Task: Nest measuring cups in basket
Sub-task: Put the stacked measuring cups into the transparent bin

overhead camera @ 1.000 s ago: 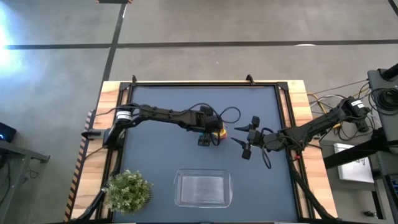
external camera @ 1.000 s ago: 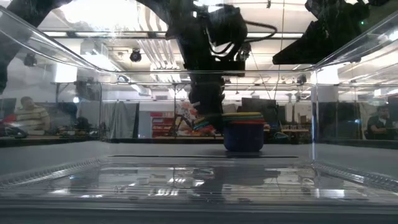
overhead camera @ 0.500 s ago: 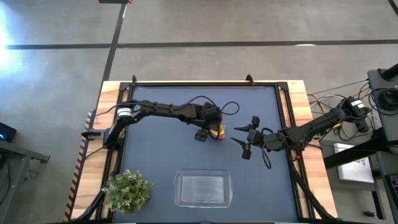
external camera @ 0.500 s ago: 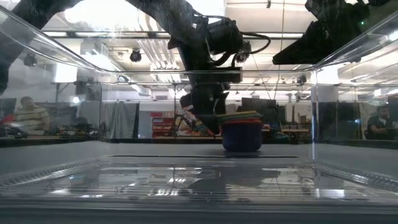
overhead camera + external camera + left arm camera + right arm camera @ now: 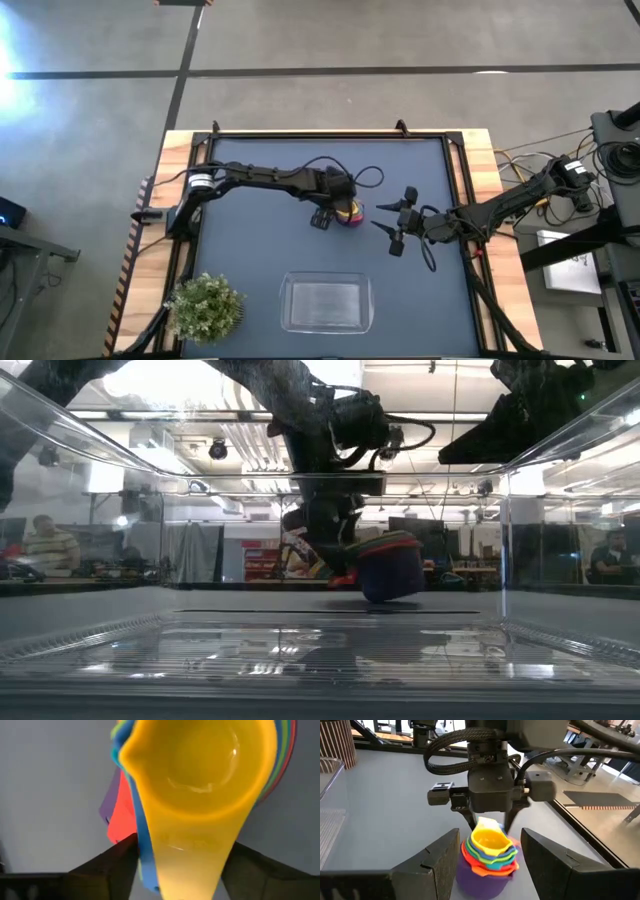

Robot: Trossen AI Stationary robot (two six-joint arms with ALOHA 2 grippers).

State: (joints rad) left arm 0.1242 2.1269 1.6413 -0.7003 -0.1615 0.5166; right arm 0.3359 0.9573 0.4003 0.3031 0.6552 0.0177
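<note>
While clamped on the bunched handles [image 5: 185,850] of the measuring cups [image 5: 350,213], left hand [image 5: 322,217] low over the middle of the tabletop [image 5: 250,250], one dark finger [image 5: 107,865] pressed in from each side, yellow handle uppermost between them.

Cups nested into a single bright stack, yellow innermost, a dark purple-blue cup outermost. Stack tipped over toward its handle side in the low view; whether the base rests on the surface or hangs just clear of it, impossible to say.

Probably very light and stiff, being thin moulded plastic. Smooth, so likely slippery in the fingers, and likely to slide apart inside the stack if tilted far. Not fragile by the look of it. Best taken across the layered handles, close to the bowls, all squeezed together so that no cup drops out, then carried as level as possible.

Right hand [image 5: 386,227] just beside the stack on its other side, fingers spread wide, holding nothing, pointed at the cups.

Basket [image 5: 327,278], clear and see-through, toward the tabletop edge nearest the low camera, well apart from the stack, with no cups in it. Bushy green plant [image 5: 205,305] beside it at the corner.

Tabletop dark, matte and flat, framed in pale wood. Beyond, grey concrete floor crossed by dark lines; further off, a lit workshop with a seated person [image 5: 45,545] at one side.
</note>
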